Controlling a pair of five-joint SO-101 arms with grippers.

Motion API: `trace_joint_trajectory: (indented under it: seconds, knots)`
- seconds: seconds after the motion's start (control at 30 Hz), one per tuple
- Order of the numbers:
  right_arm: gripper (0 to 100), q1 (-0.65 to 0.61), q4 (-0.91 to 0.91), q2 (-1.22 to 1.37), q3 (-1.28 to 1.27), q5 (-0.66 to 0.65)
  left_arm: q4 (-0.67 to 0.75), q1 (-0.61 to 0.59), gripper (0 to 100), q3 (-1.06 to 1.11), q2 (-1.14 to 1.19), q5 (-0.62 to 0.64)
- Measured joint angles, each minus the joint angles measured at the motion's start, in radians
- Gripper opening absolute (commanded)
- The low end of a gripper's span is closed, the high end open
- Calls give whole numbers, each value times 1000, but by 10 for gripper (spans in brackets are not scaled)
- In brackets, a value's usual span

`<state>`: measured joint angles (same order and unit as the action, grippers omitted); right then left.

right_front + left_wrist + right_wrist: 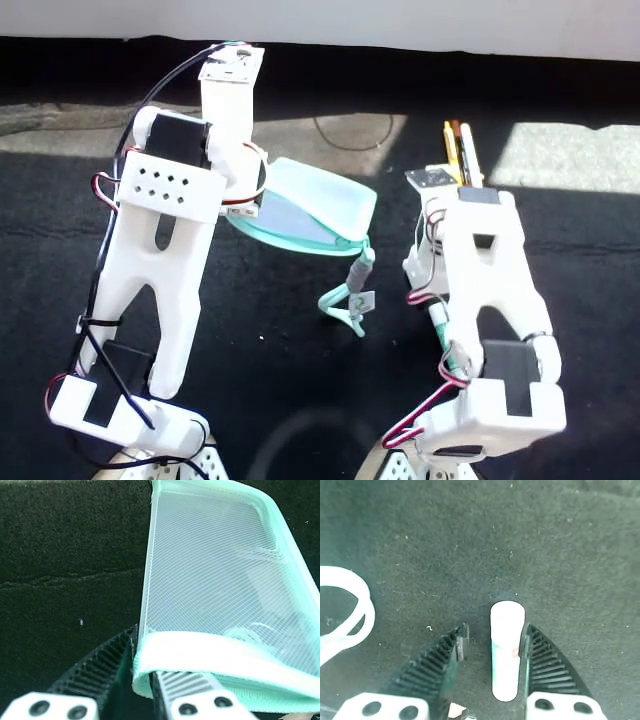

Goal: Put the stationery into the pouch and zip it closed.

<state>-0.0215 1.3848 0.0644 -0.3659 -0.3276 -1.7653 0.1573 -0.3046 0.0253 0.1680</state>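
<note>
We see the left arm stretched toward the far side, its left gripper (pixel 141 660) pinching the left edge of the mint-green mesh pouch (pixel 320 205) — the pouch sits mid-table, toward the far side of the black felt mat (pixel 280 380). The right arm bends over on the right — its right gripper (pixel 495 630) points down, fingers spread around a white cylindrical pen with a teal band (pixel 506 655) that lies against one finger.

- No word, number or sign reads clearly anywhere right now.
- The white pen (pixel 507 650) carries a teal band and a small red mark, too small to read.
- The small tag (pixel 362 301) mid-tabletop (pixel 270 360) shows nothing legible.
</note>
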Motion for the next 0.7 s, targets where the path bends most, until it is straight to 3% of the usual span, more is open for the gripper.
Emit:
trace_joint_trajectory:
  seconds: [0.53,0.7]
  knots:
    - [160,5,14,222,37,0,2,-61,10,0,0,-28]
    - [7,14,-38,282,44,0,2,-61,10,0,0,-40]
